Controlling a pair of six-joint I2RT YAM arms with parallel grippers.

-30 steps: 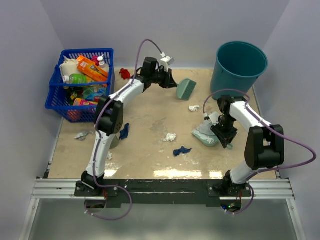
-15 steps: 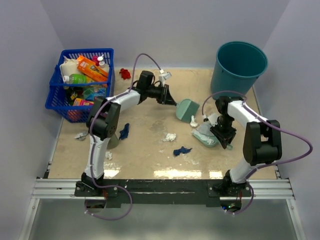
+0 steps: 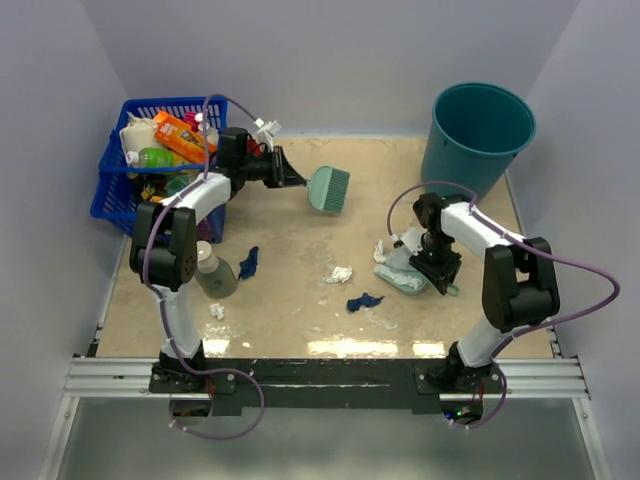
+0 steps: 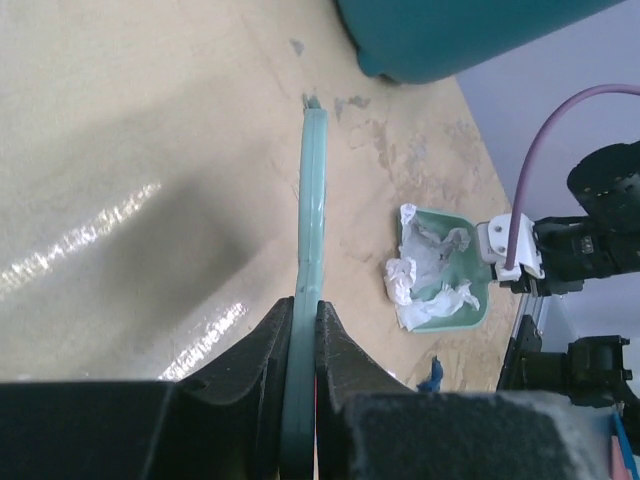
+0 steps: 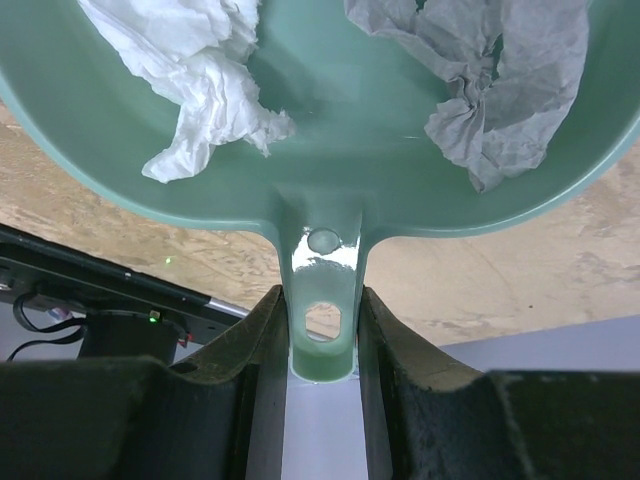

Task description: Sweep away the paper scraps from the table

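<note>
Swinging leftward since a second ago, the left arm now holds the teal brush (image 3: 328,189) nearer the blue basket (image 3: 118,190), away from the middle of the surface (image 3: 290,235). The left pincer (image 3: 297,180) is clamped narrowly on the brush's thin handle (in the left wrist view we see its two dark fingers pressed against the handle from either side). The brush head hangs above the surface without touching any paper.

On the right, the right pincer (image 3: 443,280) grips the short handle of the pale teal dustpan (image 3: 405,275), which has slid a little leftward and rests on the surface in front of the teal bucket (image 3: 483,130). Seen from the right wrist, the fingers close on the handle, and a white scrap and a grey scrap lie inside the pan.

We count several paper scraps (image 3: 340,273) loose on the surface: a white one near the centre, a navy one just in front of it, another navy one to the left, a small white one near the left arm, and a white one touching the dustpan's left edge.
</note>
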